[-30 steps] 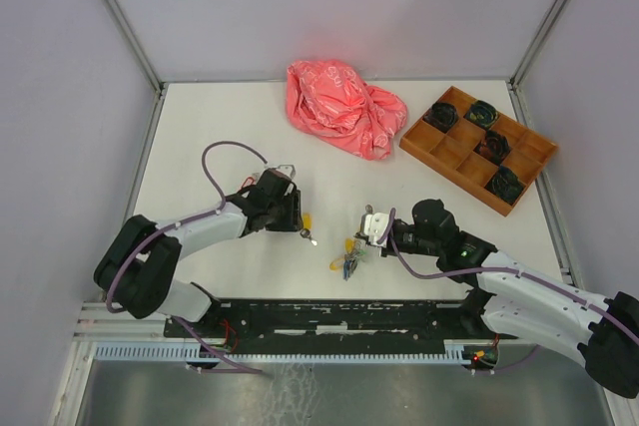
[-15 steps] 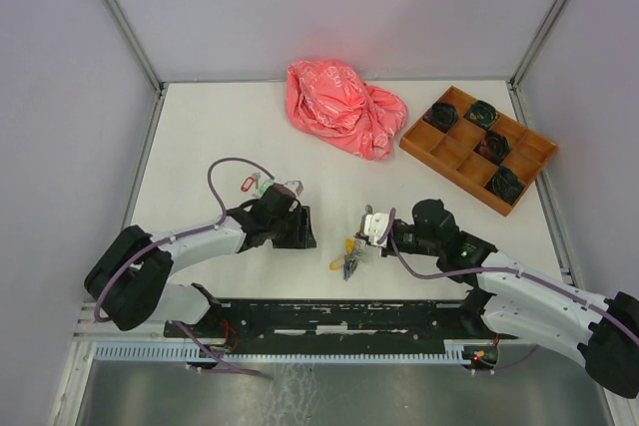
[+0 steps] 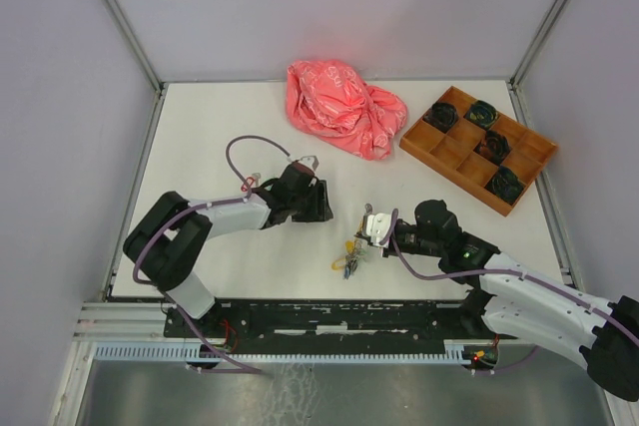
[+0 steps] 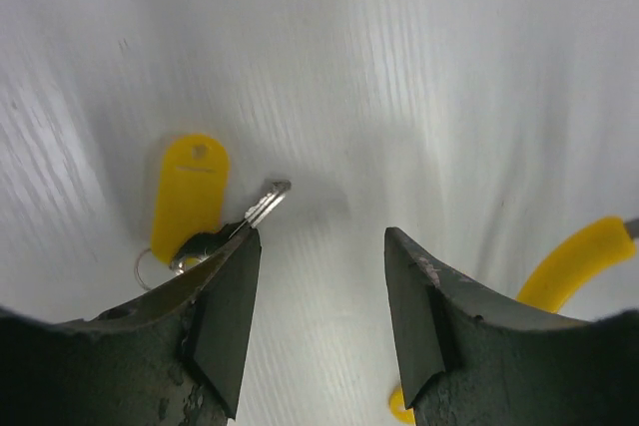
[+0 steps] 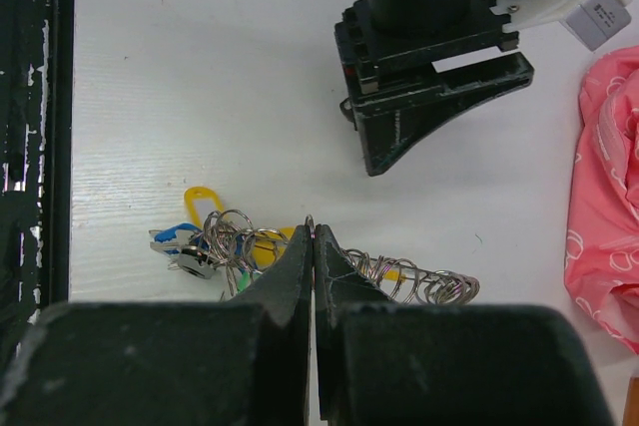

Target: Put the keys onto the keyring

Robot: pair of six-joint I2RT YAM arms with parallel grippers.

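The bench (image 3: 220, 137) was white, the bag (image 3: 344, 107) pink with white ring print, the tray (image 3: 454, 155) orange-brown, and the key (image 4: 268, 199) silver with a yellow tag (image 4: 190, 192).

A silver key (image 4: 262, 203) with a yellow tag lies flat beside the left gripper (image 4: 319, 246). More keys (image 5: 195, 246), tangled with rings (image 5: 236, 229), lie at the right gripper (image 5: 313, 234) tip.

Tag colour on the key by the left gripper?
The tag is yellow, clearest in the left wrist view.

No text legible; pink bag (image 3: 344, 107) print possibly lettering.
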